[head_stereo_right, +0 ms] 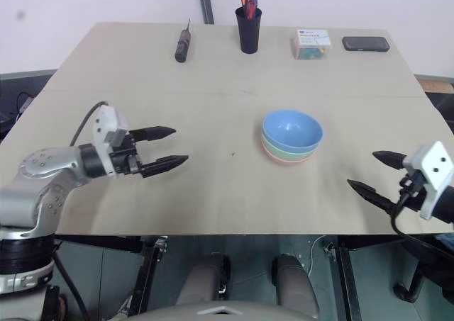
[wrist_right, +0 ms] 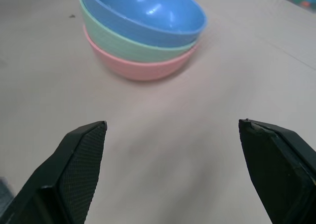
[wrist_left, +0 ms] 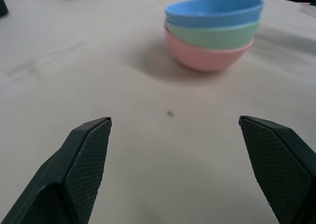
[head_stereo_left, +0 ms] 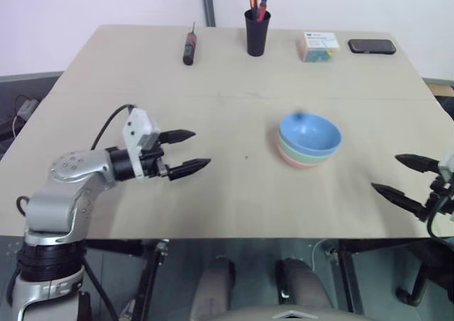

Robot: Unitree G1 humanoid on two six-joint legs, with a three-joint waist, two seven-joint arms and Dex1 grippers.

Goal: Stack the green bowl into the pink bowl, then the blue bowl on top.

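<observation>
Three bowls stand nested right of the table's middle: the pink bowl point(wrist_left: 207, 56) at the bottom, the green bowl point(wrist_left: 215, 34) inside it, the blue bowl point(head_stereo_left: 309, 134) on top. My left gripper point(head_stereo_left: 187, 151) hovers well to the left of the stack, open and empty, fingers pointing toward it. Near the table's front right edge, my right gripper point(head_stereo_left: 403, 177) is open and empty too, apart from the bowls. Both wrist views look between wide-spread fingers at the stack point(wrist_right: 143, 31).
Along the table's far edge lie a screwdriver point(head_stereo_left: 189, 47), a black pen cup point(head_stereo_left: 257, 32), a small box of coloured items point(head_stereo_left: 317, 47) and a black phone point(head_stereo_left: 372, 46). The table's near edge runs just below both grippers.
</observation>
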